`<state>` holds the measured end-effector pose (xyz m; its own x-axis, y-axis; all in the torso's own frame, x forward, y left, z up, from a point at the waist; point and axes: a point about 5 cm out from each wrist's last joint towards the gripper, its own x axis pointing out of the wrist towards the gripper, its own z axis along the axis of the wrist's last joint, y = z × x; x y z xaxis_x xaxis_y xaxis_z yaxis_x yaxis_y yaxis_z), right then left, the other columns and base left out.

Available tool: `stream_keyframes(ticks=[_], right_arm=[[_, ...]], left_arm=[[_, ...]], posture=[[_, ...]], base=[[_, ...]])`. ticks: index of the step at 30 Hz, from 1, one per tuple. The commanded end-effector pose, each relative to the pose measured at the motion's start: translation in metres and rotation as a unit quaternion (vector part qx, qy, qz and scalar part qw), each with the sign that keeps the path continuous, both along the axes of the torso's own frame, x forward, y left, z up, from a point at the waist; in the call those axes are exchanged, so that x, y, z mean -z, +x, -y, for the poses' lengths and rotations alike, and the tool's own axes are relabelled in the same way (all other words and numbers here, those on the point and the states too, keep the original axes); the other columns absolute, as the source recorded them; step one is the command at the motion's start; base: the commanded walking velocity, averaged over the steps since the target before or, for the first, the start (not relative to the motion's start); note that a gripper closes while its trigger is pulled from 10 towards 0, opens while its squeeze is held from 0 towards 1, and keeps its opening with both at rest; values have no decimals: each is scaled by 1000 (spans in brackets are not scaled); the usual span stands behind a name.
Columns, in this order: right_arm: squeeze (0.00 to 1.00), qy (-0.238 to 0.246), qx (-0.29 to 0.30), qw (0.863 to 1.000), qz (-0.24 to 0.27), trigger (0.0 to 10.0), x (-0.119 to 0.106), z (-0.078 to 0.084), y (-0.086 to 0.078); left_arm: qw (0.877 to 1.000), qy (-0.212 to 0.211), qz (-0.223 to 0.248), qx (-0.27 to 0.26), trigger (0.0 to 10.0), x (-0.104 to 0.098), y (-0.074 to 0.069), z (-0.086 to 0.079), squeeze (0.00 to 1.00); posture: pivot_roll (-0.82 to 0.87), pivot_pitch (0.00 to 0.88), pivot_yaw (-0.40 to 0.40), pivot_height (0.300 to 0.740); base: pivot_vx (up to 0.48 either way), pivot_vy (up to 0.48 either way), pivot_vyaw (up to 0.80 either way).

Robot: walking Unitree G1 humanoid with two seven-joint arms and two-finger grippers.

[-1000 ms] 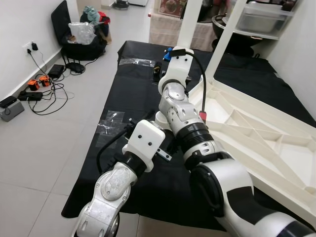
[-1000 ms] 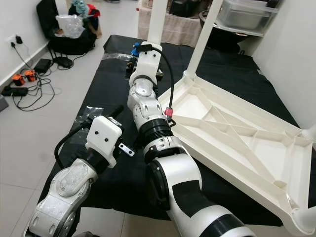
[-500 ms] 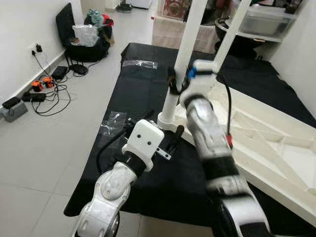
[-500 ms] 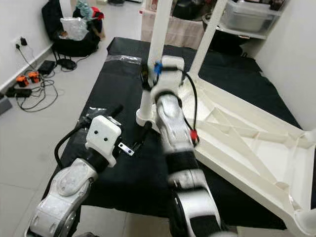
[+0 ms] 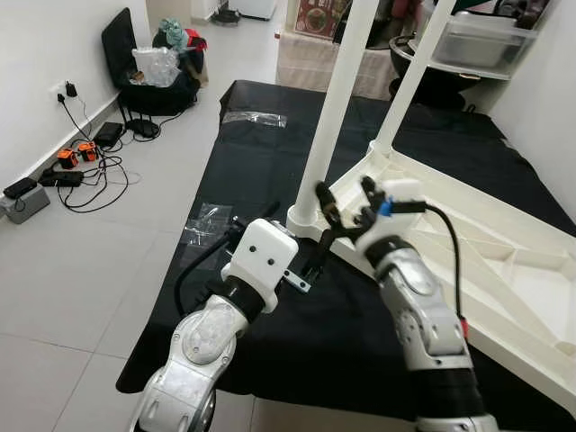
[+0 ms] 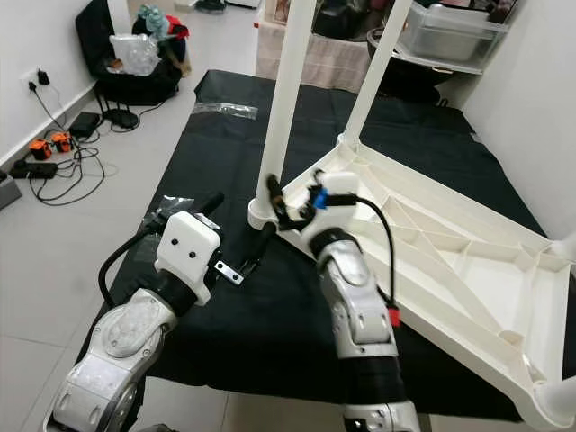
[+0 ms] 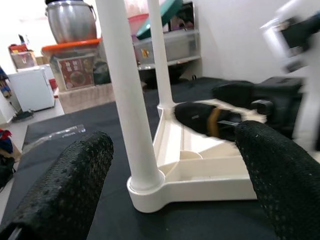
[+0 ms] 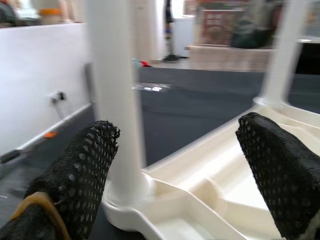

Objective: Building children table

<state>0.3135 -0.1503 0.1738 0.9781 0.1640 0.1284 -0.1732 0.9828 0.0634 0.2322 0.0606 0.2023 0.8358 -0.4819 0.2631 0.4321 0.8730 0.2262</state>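
A white children's table (image 5: 468,243) lies upside down on a black mat (image 5: 261,162). Its near leg (image 5: 337,108) and far leg (image 5: 414,72) stand upright. My left gripper (image 5: 300,222) is open, low over the mat, just left of the near leg's base. In the left wrist view that leg (image 7: 127,100) stands between and beyond the two fingers (image 7: 65,190). My right gripper (image 5: 346,200) is open at the table's near corner, right beside the same leg. The right wrist view has that leg (image 8: 112,100) close ahead, nothing held between the fingertips (image 8: 280,170).
Strips of clear tape lie on the mat's left side. Cables and power strips (image 5: 72,162) trail over the tiled floor on the left, by a black bag (image 5: 144,63). A shelf with a plastic bin (image 5: 477,40) stands behind the table.
My right arm has swung back from far over the mat and come down to the table's near corner beside the leg. The left arm has stayed put.
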Motion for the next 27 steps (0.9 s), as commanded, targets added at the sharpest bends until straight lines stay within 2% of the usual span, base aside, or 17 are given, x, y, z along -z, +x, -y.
stream_keyframes(ticks=[1,3,4,10,15,18,23,27], right_arm=[[0,-7,43,999,-17,10000,7,17,-7],[0,-4,54,998,-34,10000,16,21,-18],[0,-4,54,998,-34,10000,16,21,-18],[0,-19,16,999,-40,10000,21,11,-29],[0,-42,-16,998,-45,10000,24,-6,-34],[0,-40,-17,998,-50,10000,25,-7,-36],[0,-30,-26,997,-63,10000,31,-18,-41],[0,-31,-26,997,-67,10000,33,-20,-44]], left_arm=[[1000,1,-15,1,10000,6,1,1,0],[1000,2,-25,-6,10000,11,3,-2,0],[1000,2,-25,-6,10000,11,3,-2,0],[999,22,-38,-19,10000,21,5,-8,0],[996,19,-72,-57,10000,35,3,-21,0],[995,24,-75,-63,10000,37,2,-23,0],[990,8,-114,-78,10000,51,-6,-25,0],[989,3,-123,-81,10000,54,-9,-25,0]], posture=[[43,13,-114,740],[42,9,-108,740],[42,9,-108,740],[40,2,-100,740],[43,10,-102,740],[43,10,-102,740],[50,18,-107,740],[48,22,-105,740]], base=[[0,0,-800],[0,0,-800],[0,0,-800],[0,0,-800],[0,0,0],[0,0,0],[0,0,0],[0,0,0]])
